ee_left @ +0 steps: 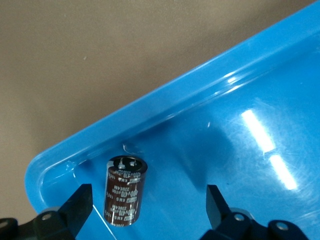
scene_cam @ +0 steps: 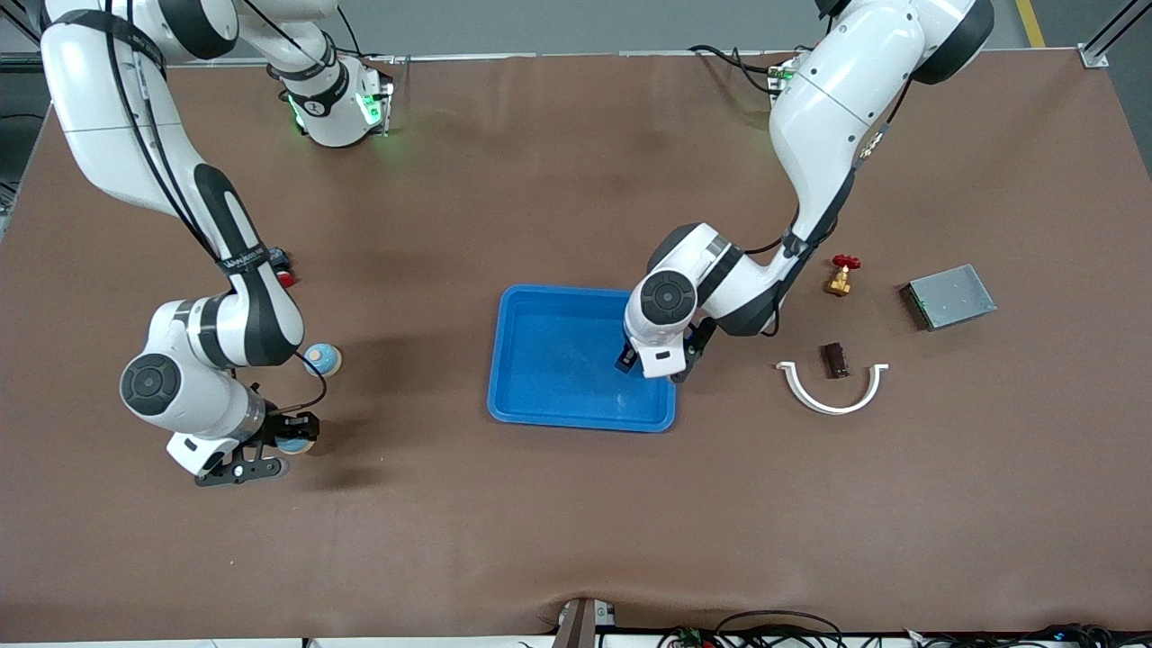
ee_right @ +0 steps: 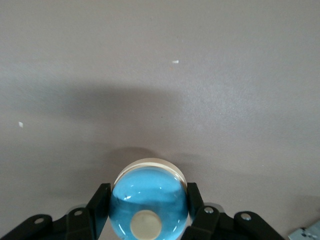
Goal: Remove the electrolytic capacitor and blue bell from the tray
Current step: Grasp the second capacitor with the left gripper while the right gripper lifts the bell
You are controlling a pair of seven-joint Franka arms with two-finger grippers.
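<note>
Clock hours are read on the front view, with twelve toward the robots' bases. The blue plastic tray (scene_cam: pixel 504 360) sits mid-table. The dark cylindrical capacitor (ee_left: pixel 125 190) stands in its two o'clock corner, between the spread fingers of the left gripper (ee_left: pixel 147 200).

At the tray's three o'clock:
- The brass valve with red handle (scene_cam: pixel 841 274).
- The small brown block (scene_cam: pixel 834 360), at the valve's six.
- The white curved plastic strip (scene_cam: pixel 832 391), cupping the block.
- The grey metal box (scene_cam: pixel 949 295), at the valve's three.

At the tray's nine o'clock:
- The blue-and-cream dome (scene_cam: pixel 322 358).
- The right gripper (ee_right: pixel 149 205), at the dome's seven, clamped on the blue round bell (ee_right: pixel 149 200).
</note>
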